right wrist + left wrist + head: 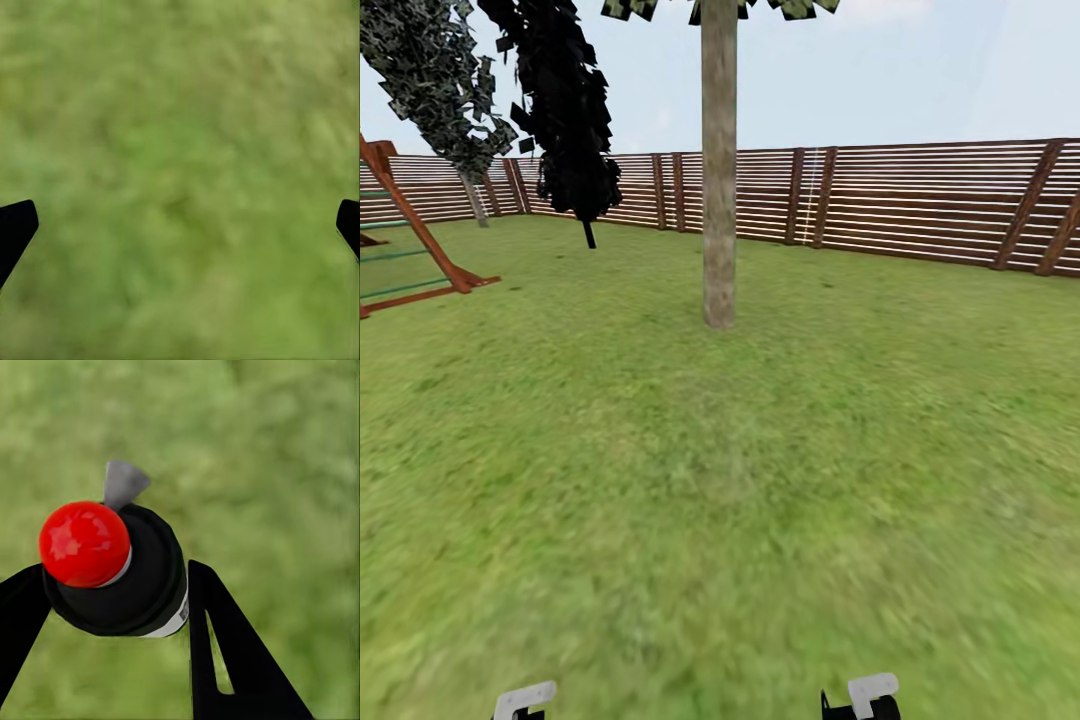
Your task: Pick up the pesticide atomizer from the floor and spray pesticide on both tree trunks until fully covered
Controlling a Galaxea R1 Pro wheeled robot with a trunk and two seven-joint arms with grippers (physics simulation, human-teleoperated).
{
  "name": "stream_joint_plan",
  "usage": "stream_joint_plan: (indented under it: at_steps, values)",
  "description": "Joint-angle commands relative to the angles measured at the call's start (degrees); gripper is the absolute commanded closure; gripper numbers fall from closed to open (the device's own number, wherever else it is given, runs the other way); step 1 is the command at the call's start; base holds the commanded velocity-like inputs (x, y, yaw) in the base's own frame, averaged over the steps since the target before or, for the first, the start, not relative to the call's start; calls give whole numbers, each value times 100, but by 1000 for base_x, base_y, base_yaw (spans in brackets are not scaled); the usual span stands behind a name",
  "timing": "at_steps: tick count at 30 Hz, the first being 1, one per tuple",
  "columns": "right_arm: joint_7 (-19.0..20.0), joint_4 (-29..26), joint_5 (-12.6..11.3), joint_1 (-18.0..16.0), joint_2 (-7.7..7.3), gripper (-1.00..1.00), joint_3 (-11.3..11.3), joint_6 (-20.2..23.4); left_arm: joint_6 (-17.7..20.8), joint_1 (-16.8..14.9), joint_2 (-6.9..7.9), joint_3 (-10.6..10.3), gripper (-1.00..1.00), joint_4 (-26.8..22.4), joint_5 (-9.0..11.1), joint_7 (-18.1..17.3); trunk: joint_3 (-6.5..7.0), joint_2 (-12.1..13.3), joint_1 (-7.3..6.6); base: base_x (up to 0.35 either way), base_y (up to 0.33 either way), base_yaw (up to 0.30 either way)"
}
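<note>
**Atomizer in hand, trunk ahead across the lawn**

In the left wrist view, a black pesticide atomizer with a round red cap and a small grey nozzle tab (112,574) is seen clamped between the two black fingers of the left gripper (112,607), its body touching the finger (225,652) at the lower right of the frame. Blurred green grass floor (285,472) lies beneath it. In the right wrist view, the right gripper (180,225) is held wide apart with nothing between its dark fingertips (15,225), which are seen at the left and right edges over the grass.

In the head view, a thick, bare, mottled grey-brown tree trunk (718,170) stands in the upper middle of the frame, well apart from the robot, with leaves only at the very top edge. A brown horizontal-slat wooden fence (920,205) runs across behind it, a dark thin-stemmed leafy tree (565,110) is at the upper left, and a reddish wooden frame (420,240) sits at the left edge.

The step in hand is judged to be the approach to this trunk. It is best done by driving straight forward until the trunk is near, the grip being kept firm, and the nozzle then being turned towards the bark and swept from base upward so that the whole column is covered. Where the nozzle points relative to the trunk cannot be told from here.
</note>
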Motion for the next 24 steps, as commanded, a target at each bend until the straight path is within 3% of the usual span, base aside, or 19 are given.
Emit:
stream_joint_plan:
  at_steps: [1,6,14,24]
  values:
    - [-60,6,37,-4,1,-100,44,2,-19,-4,-1,11,100,6,-31,16,-5,-2,3,340,0,0]
    - [-60,6,37,-4,1,-100,44,2,-16,-4,-1,11,100,6,-31,16,-5,-2,3,340,0,-9]
    - [-60,6,37,-4,-2,-100,44,2,-16,-4,-1,10,100,6,-31,16,-5,-2,3,340,0,-202]
    - [-68,6,37,-4,0,-100,44,2,-19,-4,-1,11,100,6,-31,16,-5,-2,3,340,0,-9]
